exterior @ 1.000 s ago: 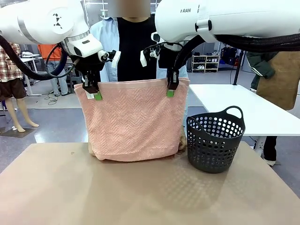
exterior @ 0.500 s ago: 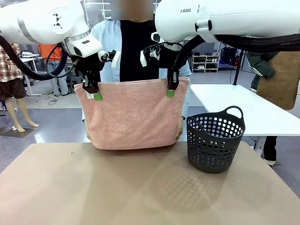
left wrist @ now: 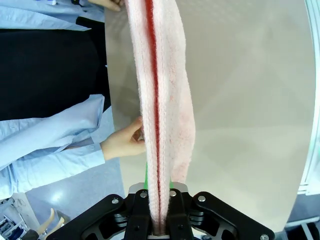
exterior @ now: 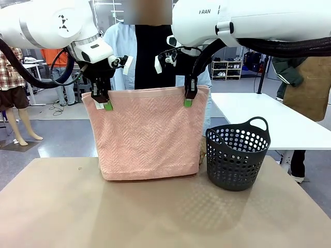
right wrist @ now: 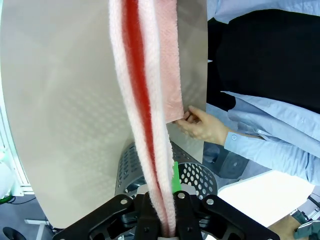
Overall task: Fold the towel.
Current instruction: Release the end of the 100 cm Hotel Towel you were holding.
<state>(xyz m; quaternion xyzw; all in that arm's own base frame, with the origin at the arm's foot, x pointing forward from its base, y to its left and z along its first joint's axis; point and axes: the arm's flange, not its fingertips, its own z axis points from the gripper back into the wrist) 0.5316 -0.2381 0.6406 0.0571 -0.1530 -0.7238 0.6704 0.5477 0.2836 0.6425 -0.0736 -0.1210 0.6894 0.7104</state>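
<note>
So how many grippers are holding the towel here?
2. The left gripper pinches the towel's upper left corner; the right gripper pinches its upper right corner. None seems hidden.

A dark grey plastic basket [exterior: 238, 157] stands upright on the tan worktop [exterior: 155, 217], toward the right side. Its wall is pierced with rows of round holes, and loop handles rise from its rim. Behind the basket and to its right is a white table [exterior: 269, 119], apart from the worktop. Farther back beyond the basket stands a shelving rack [exterior: 227, 68]. Left of the basket, past the worktop's far edge, a person [exterior: 150, 57] stands in a pale blue shirt over a black top.
</note>
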